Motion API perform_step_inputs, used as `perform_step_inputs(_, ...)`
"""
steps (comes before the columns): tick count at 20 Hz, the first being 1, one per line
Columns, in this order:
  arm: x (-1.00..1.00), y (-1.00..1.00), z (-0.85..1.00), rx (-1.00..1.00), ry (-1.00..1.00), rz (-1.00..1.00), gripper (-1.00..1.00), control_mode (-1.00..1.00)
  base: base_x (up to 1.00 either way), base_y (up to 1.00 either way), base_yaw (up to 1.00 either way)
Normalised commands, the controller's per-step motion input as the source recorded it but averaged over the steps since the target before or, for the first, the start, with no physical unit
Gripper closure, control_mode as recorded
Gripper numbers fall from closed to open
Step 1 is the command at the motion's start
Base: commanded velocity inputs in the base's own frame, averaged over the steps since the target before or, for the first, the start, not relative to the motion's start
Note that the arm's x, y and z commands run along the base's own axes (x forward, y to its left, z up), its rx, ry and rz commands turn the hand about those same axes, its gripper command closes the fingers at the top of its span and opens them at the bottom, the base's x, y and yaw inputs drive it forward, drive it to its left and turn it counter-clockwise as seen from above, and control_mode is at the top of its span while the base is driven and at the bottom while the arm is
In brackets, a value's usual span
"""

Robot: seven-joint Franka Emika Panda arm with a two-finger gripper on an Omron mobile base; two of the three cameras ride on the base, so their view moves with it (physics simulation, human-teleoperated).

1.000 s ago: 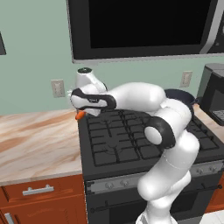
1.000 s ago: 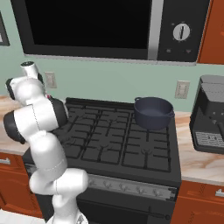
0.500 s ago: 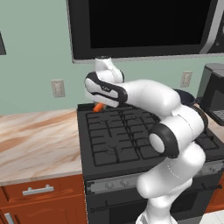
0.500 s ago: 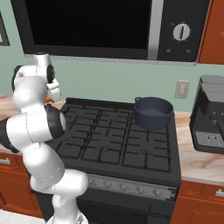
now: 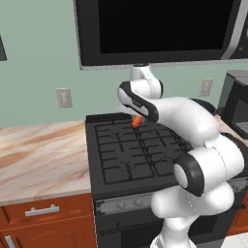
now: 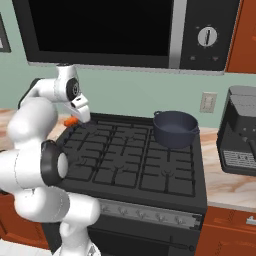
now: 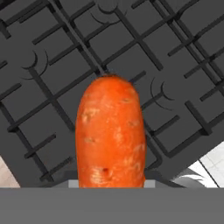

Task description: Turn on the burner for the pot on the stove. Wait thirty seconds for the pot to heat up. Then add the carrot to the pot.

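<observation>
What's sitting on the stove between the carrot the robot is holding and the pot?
Nothing but bare black grates of the stove between the held carrot and the pot, as the right base view shows.

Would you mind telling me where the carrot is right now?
The carrot is held in the hand, above the back left of the stove, well left of the pot.

Glossy white arm (image 5: 193,121), dark joints

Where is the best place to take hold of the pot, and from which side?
Probably by the rim of the pot, coming down from above. It stands upright and open on the back right grate of the stove, and its thin wall suits narrow fingers. The side handles look too small to judge.
</observation>
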Motion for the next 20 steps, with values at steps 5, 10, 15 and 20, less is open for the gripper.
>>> perform_step_inputs(5, -0.36, -1.00, -0.17, -0.02, 0.00, 0.00, 1.00, -1.00, 0.00, 0.00, 0.00)
perform_step_inputs(10, -0.22, -1.00, -0.11, -0.01, 0.00, 0.00, 1.00, -1.00, 0.00, 0.00, 0.00)
perform_step_inputs(15, -0.01, -0.91, 0.00, -0.01, 0.00, 0.08, 1.00, -1.00, 0.00, 0.00, 0.00)
perform_step_inputs(20, 0.01, -0.73, 0.00, -0.04, -0.05, 0.15, 1.00, -1.00, 0.00, 0.00, 0.00)
